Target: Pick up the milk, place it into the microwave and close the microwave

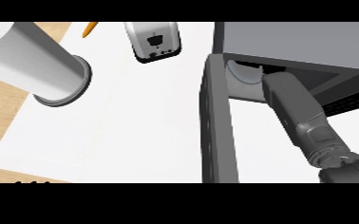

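Observation:
The grey microwave (294,42) stands at the right with its door (217,123) swung open toward me, seen edge-on. My right forearm (298,109) reaches into the opening. Only a dark bit of my right hand (245,66) shows at its end, deep inside. It lies against a pale rounded shape (242,76), and I cannot tell whether that shape is the milk. No milk carton shows anywhere on the counter. Fingertips of my left hand (32,182) poke up, still, at the lower left edge.
A large grey cylinder (42,66) stands upright on the white counter (133,133) at the left. A small grey and black appliance (154,40) stands at the back middle, with an orange item (89,28) beside it. Wood shows along the counter's left edge.

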`<action>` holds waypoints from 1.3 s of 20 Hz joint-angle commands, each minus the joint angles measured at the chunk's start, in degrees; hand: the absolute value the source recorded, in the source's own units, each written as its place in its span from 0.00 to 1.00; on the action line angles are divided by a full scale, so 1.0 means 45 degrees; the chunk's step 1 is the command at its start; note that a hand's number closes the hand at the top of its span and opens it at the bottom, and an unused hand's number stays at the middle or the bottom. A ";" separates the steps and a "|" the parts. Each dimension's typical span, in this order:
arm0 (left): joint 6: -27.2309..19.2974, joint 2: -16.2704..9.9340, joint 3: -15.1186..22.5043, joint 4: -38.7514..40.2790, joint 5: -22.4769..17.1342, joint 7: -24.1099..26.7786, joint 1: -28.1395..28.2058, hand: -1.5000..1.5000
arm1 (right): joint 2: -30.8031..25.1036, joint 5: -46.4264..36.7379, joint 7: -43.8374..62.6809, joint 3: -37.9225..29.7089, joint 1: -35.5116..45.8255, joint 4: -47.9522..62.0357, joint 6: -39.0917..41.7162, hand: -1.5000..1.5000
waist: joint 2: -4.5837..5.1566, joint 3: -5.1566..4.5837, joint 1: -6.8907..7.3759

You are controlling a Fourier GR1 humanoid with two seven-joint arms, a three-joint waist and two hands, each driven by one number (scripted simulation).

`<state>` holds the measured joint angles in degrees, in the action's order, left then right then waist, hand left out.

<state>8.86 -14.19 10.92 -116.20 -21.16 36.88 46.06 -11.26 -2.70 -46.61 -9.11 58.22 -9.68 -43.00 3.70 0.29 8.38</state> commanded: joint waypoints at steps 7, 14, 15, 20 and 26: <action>0.0036 -0.0060 -0.0109 0.0169 0.0067 -0.0029 -0.0417 0.00 | -0.1248 -0.0799 0.1910 0.0186 -0.0605 0.2051 -0.3523 1.00 | 0.0427 -0.0207 0.0015; 0.0146 -0.0268 -0.0083 0.0208 0.0168 -0.0270 -0.0747 0.00 | -0.1035 -0.2490 0.4995 0.1877 -0.1326 0.2129 -0.5474 0.00 | 0.0393 -0.0104 0.0624; 0.0102 -0.0167 0.0044 0.0492 0.0390 -0.0120 -0.0657 0.00 | -0.1166 -0.2722 0.5565 0.2097 -0.1209 0.2132 -0.5505 0.00 | 0.0337 -0.0129 0.0745; -0.0054 -0.0045 -0.0035 0.0557 0.0232 -0.0320 -0.0916 0.00 | 0.0201 -0.3135 0.3512 0.2562 0.0324 0.1925 -0.1928 0.00 | 0.0162 0.0026 0.0704; 0.0022 -0.0095 -0.0211 0.0718 0.0168 -0.0325 -0.1438 0.00 | 0.0757 -0.3137 0.3278 0.2568 0.0576 0.1824 -0.0887 0.00 | 0.0188 0.0022 0.0496</action>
<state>8.94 -14.75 10.36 -113.57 -20.14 35.47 40.99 -9.41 -16.61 -31.41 2.23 59.90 -1.28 -50.50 4.47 0.35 10.98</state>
